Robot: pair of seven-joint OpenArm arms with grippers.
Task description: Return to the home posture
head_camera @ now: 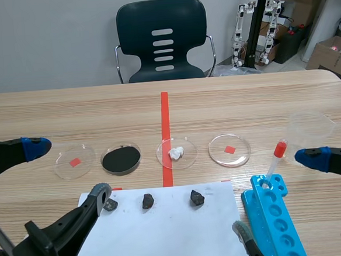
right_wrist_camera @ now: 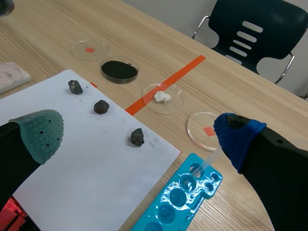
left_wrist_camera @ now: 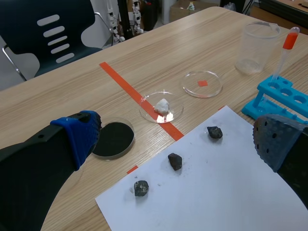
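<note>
left gripper [left_wrist_camera: 178, 137]: spread wide, empty, over the paper sheet's [head_camera: 166, 234] left edge | right gripper [right_wrist_camera: 138, 134]: spread wide, empty, off the sheet's right edge, short of the pipette [head_camera: 276, 158] (upright in its rack [head_camera: 276, 220]) | advice: keep clear of the pipette while retracting | hidden: arm joints cut off, so closeness to home is unclear

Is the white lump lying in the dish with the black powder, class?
No, the white lump sits in its own clear dish, beside the one holding black powder.
</note>
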